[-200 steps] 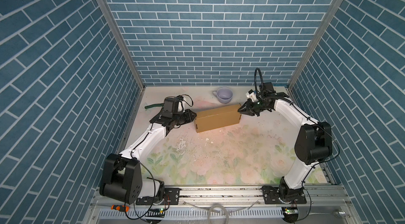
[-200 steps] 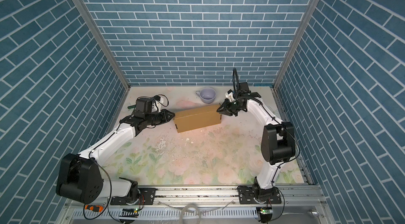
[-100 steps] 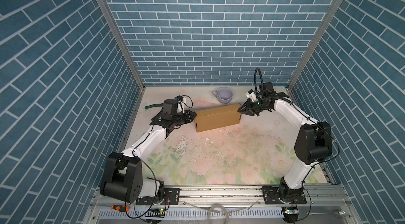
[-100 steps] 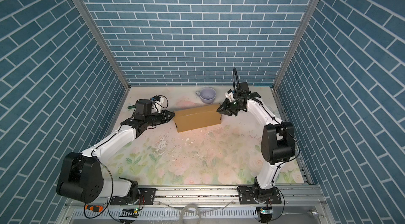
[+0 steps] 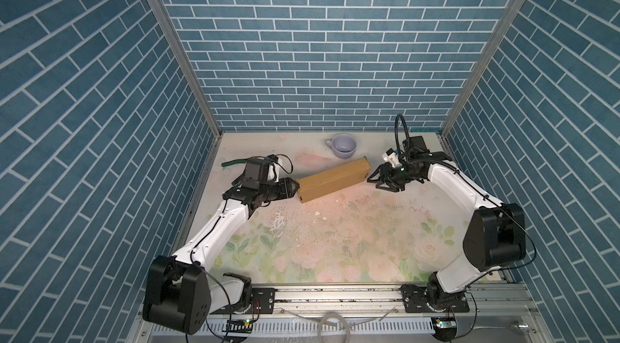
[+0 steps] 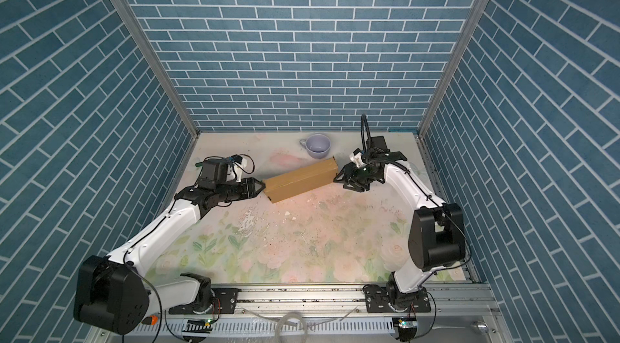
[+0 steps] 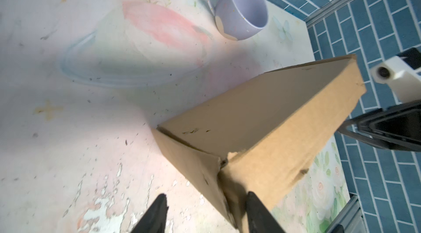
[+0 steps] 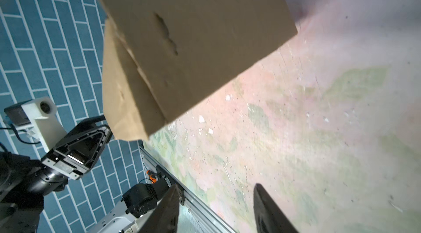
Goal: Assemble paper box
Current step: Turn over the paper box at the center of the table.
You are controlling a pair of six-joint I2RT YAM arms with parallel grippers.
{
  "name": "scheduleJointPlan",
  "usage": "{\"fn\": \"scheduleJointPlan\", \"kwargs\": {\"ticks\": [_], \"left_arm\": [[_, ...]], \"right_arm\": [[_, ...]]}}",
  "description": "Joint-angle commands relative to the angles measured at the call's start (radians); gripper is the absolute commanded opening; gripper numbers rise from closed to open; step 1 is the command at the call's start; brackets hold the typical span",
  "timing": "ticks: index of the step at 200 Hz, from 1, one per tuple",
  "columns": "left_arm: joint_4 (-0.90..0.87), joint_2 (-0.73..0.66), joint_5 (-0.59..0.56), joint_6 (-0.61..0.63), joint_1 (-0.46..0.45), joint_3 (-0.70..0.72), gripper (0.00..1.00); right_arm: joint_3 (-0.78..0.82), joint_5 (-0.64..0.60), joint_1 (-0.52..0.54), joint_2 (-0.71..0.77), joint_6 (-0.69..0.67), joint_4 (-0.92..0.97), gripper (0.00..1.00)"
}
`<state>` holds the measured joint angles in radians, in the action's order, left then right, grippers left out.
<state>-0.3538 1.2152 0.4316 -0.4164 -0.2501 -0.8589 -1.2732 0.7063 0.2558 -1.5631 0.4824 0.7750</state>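
"Paper box (image 5: 332,178) of plain brown corrugated cardboard: where do you see it?"

"Folded shut, standing on a long edge, slantwise on the far part of your floral-printed surface (image 5: 335,240), between the two arms. A lavender ceramic cup (image 5: 344,146) stands near its far right corner, apart from it."

"And my arms?"

"Your left arm stretches from its near base toward the far side, forearm low, wrist level, with the left pincer (image 5: 294,187) right at the box's left end. Your right arm bends at a raised elbow and stretches inward; the right pincer (image 5: 373,179) sits just beside the right end."

"Holding anything?"

"No. Both pincers stand wide. The left wrist view shows the box's end corner between the fingers (image 7: 256,213), close against one, with a frayed gap at the seam that the top views do not resolve. The right wrist view shows the surface between its parted fingers and a ragged slit in the box's end face."
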Motion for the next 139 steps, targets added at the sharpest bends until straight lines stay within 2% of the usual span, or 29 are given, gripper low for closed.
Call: {"fn": "scheduleJointPlan", "kwargs": {"ticks": [1,31,51,63,89,112,139], "left_arm": [[-0.099,-0.028,-0.033,0.019,0.001,0.017,0.62],[-0.085,-0.037,-0.042,0.01,0.002,-0.004,0.66],[-0.08,-0.042,-0.046,-0.014,0.002,-0.034,0.67],[-0.068,-0.038,-0.05,-0.036,0.002,-0.034,0.67],[-0.058,-0.023,-0.051,-0.077,-0.01,0.004,0.68],[-0.037,-0.023,-0.116,-0.109,-0.084,0.067,0.73],[0.038,0.008,-0.168,-0.171,-0.146,0.155,0.78]], "right_arm": [[0.02,-0.053,-0.013,0.074,-0.072,0.101,0.56],[-0.094,-0.166,-0.046,0.091,-0.098,0.159,0.57],[-0.213,-0.258,-0.048,0.039,-0.122,0.225,0.57],[-0.233,-0.289,-0.046,0.009,-0.13,0.233,0.57],[-0.13,-0.316,-0.034,-0.007,-0.086,0.135,0.56],[0.003,-0.324,0.001,-0.015,-0.053,-0.002,0.59],[0.074,-0.318,0.051,-0.085,-0.051,-0.079,0.65]]}}
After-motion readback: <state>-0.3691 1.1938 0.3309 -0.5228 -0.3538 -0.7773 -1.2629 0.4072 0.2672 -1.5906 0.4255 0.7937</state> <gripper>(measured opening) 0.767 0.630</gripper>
